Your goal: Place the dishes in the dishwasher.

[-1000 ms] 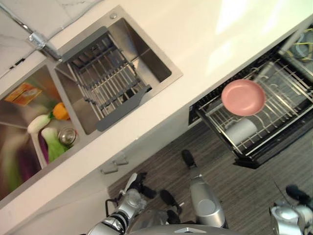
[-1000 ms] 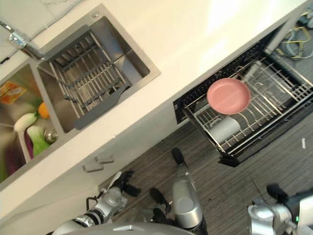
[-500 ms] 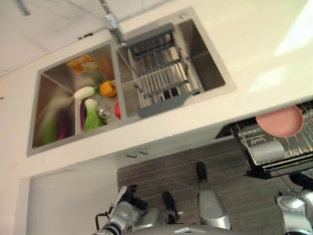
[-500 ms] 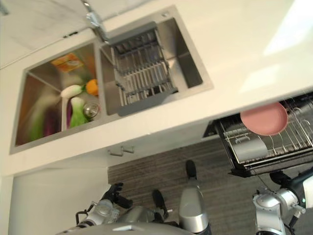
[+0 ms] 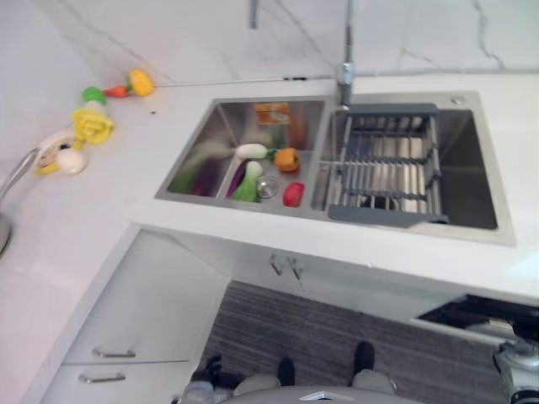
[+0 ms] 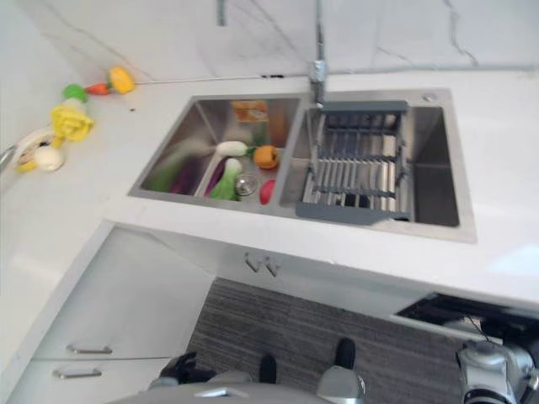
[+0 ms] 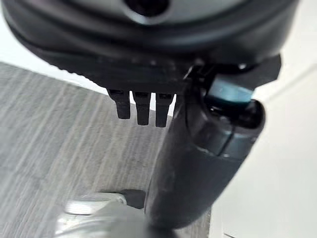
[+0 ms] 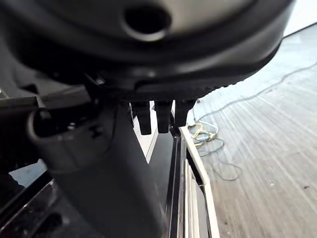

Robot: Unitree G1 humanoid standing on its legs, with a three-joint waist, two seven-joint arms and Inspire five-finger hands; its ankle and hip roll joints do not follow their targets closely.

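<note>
Left hand [image 7: 198, 163]: hanging low over the grey striped plank floor [image 7: 54, 144], dark fingers straight and relaxed, nothing held.
Right hand [image 8: 99, 163]: hanging low beside the dark edge of the pulled-out dishwasher rack [image 8: 183, 163], fingers straight, likewise empty.
Dishwasher: just a dark corner of the open black dishwasher [image 5: 480, 311] visible under the counter on the right; contents hidden from here.
Cabinets: white base cabinet fronts with small metal handles [image 5: 118, 353] below the white stone countertop [image 5: 67, 219].
Sink: double stainless steel sink [image 6: 295, 151]; left basin holding toy vegetables, among them an orange pepper [image 5: 287, 158] and a small red piece [image 5: 293, 194], with a round metal drain [image 5: 268, 186].
Drying rack: grey slatted drainer basket [image 5: 383, 164] set in the right basin; a dark shape beneath it, too unclear to name.
Far counter: yellow, red and green toy foods [image 5: 93, 118] near the marble backsplash.
Dishes: none plainly visible on counter or in sink.
Progress: probably near the end, or searching for more items; no dish in either hand.
</note>
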